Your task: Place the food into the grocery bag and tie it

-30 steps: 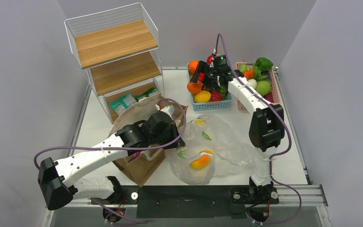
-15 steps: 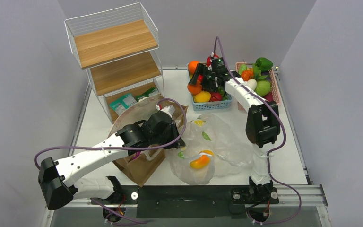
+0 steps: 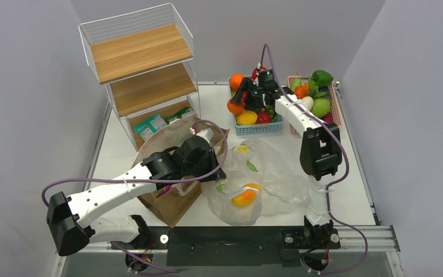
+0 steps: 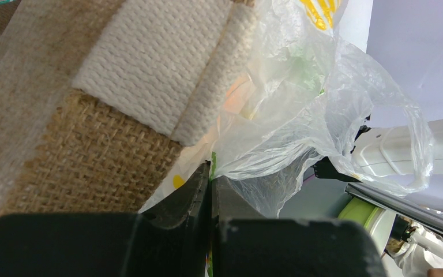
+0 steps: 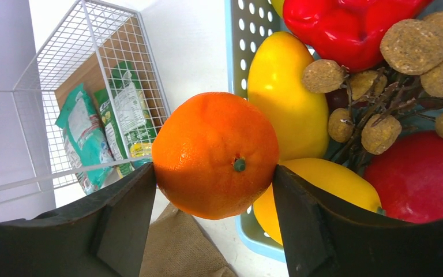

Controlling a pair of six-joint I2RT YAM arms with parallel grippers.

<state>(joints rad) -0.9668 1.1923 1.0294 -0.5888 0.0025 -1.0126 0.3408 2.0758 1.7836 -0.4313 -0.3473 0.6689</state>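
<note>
1. At the near edge of the desk [image 3: 352,199] you see both arm bases. Your left arm stretches from the near-left corner toward the middle.
2. Just past the near edge, around the middle, the grocery bag [image 3: 268,173] lies slumped and crinkled on the desk. One orange-and-yellow fruit [image 3: 244,198] shows through the film at its near end.
3. Your left gripper [image 4: 210,193] is at the bag's left side, its jaws pressed together on a fold of the film.
4. A burlap bag [image 3: 170,202] lies against that gripper, on the left of the grocery bag. Its white woven strap [image 4: 161,63] fills much of the left wrist view.
5. Toward the far-left corner stands a wire shelf rack [image 3: 141,63]. Green and teal snack packets [image 3: 156,124] sit on its bottom level.
6. At the far edge, near the middle, a blue basket [image 3: 258,128] is full of toy produce.
7. Your right gripper [image 5: 214,173] is clamped on an orange [image 5: 214,153] at the basket's left side, with a finger touching each flank. You cannot tell whether the orange rests on anything below.
8. Right behind the orange are a yellow fruit [image 5: 285,98], a red pepper [image 5: 346,29], a red fruit [image 5: 421,179] and a cluster of brown balls [image 5: 380,133].
9. A pink basket [image 3: 335,107] sits just beside the blue one toward the far-right corner, with a green pepper [image 3: 322,77] on top.
</note>
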